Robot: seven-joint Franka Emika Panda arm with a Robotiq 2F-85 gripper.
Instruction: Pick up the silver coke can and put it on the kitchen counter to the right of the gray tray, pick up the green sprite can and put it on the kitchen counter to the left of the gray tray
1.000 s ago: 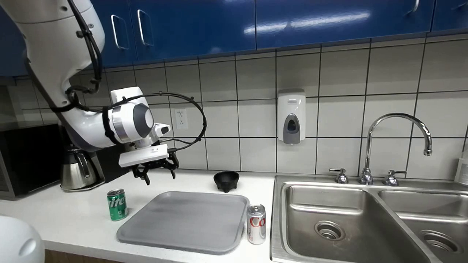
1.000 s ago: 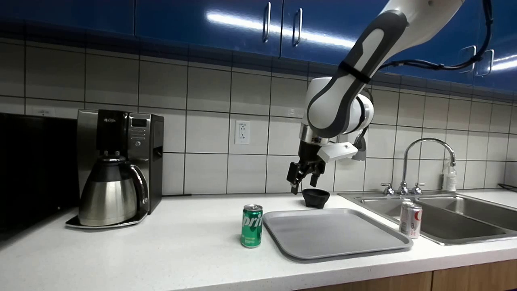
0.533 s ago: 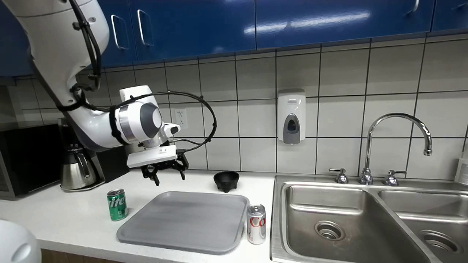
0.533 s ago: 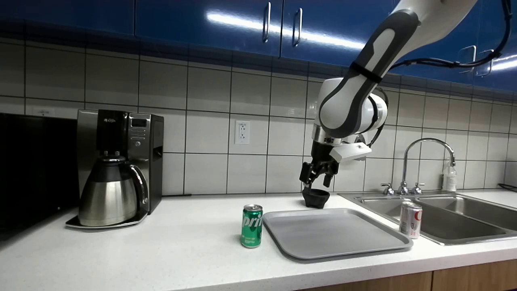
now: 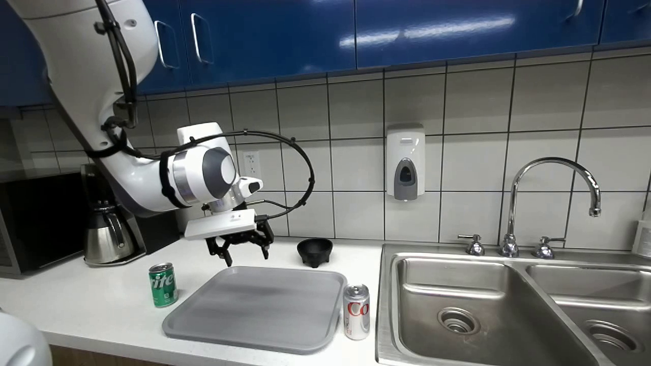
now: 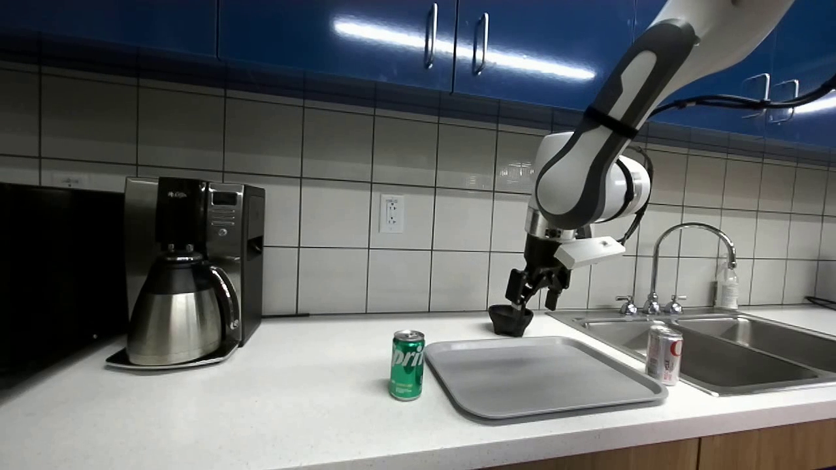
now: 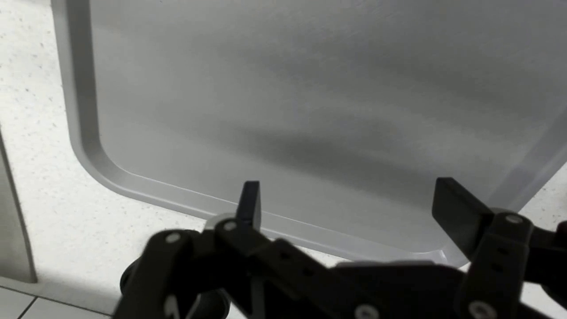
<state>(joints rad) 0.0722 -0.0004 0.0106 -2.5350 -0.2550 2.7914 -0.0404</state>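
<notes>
Fingers (image 7: 458, 217) spread wide, nothing between them, roughly above the far edge of the gray tray (image 5: 259, 307). Silver coke can (image 5: 357, 312) stands on the kitchen counter (image 6: 261, 405) just right of it, green sprite can (image 6: 407, 365) left. I'd call neither placement done; the tray is still empty.

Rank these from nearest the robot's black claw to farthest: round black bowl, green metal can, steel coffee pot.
In an exterior view:
1. Round black bowl, right of the claw.
2. Green metal can, lower left.
3. Steel coffee pot, far left.
</notes>
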